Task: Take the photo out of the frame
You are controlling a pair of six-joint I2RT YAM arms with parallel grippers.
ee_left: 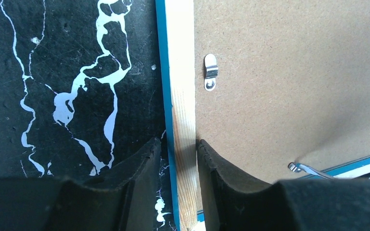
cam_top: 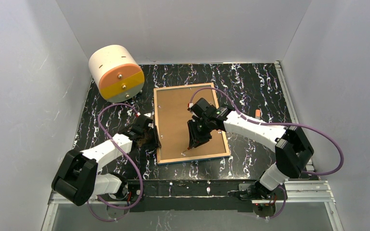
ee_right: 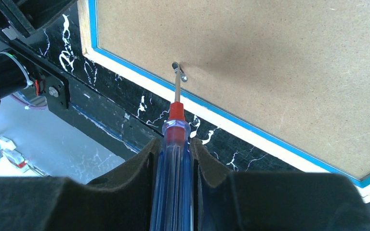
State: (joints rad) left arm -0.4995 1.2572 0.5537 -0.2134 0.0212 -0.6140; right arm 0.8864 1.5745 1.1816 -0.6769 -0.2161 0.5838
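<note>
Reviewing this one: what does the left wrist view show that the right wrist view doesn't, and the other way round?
Only the left wrist view: the left gripper's fingertips either side of the frame at its wooden side rail, and a side clip lying flat on the backing board.
Only the right wrist view: the right gripper shut on the screwdriver's blue handle.
Both: the screwdriver's tip at a near-rail clip, the brown backing board, the blue frame and the black marbled table.

Blue frame point(ee_left: 163, 72), brown board point(cam_top: 183, 115) — white-veined black table point(cam_top: 250, 86).
</note>
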